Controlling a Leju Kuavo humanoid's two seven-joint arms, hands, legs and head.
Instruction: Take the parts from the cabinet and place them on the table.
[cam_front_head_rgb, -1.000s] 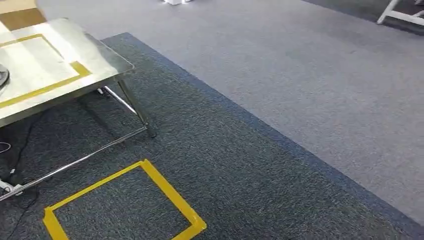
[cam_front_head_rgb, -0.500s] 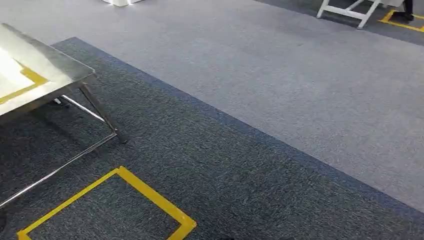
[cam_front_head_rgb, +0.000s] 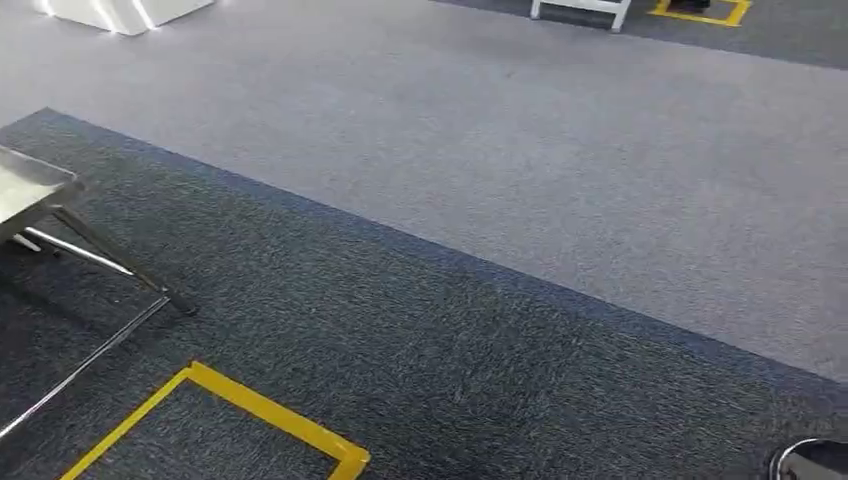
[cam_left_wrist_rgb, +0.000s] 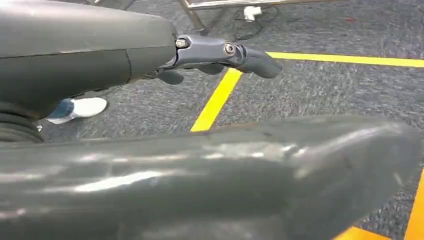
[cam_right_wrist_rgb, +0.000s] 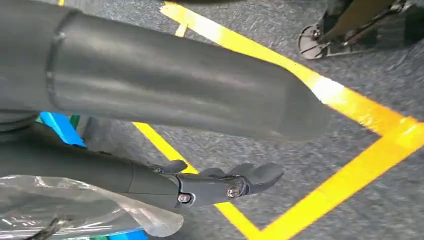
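Steel table (cam_front_head_rgb: 30, 190) corner was seen on dark carpet (cam_front_head_rgb: 450, 350) | left hand (cam_left_wrist_rgb: 220, 55) fingers were extended, nothing held | right hand (cam_right_wrist_rgb: 220, 182) fingers were extended beside clear plastic bag (cam_right_wrist_rgb: 75, 210), grip unclear

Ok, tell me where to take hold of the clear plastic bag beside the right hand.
Pinch the loose, crumpled film at the free end of the clear plastic bag, the end nearest the right hand, coming in from that side. The film bunches there, giving the fingers slack to close on; the dark part inside lies farther back. Whether the hand already touches it cannot be told.
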